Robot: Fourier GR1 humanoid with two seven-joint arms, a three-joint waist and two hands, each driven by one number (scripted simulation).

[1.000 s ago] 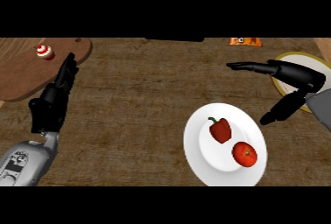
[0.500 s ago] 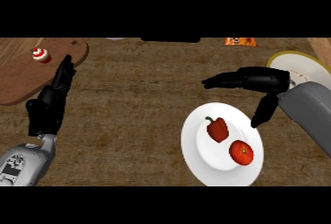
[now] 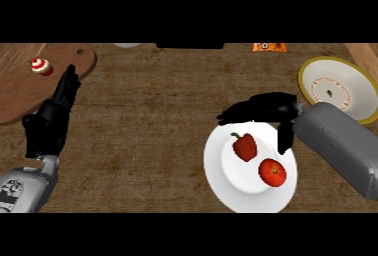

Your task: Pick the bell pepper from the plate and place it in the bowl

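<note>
Counter (image 3: 162, 100) of brown wood fills my head view, and I count one white plate (image 3: 229, 192) on it at lower right, carrying two red items: one bell pepper (image 3: 245, 146) with a green stem toward the plate's upper left, and one rounder red tomato (image 3: 272, 173) just beside it toward the lower right, the two apart. My right hand (image 3: 267, 109) hangs over the plate's upper rim, fingers stretched leftward and thumb pointing down along the plate's right side; it is spread and grasping nothing, and the pepper lies untouched just below it. One yellow-rimmed bowl (image 3: 319, 70) sits at upper right, partly behind my grey right forearm. My left hand (image 3: 52, 125) rests at the left side with fingers straight and pointing up, holding nothing, its tips over the edge of one round wooden board (image 3: 29, 95). One small cupcake (image 3: 41, 66) with a red top stands on that board. One orange packet (image 3: 269, 47) shows at the top edge.
</note>
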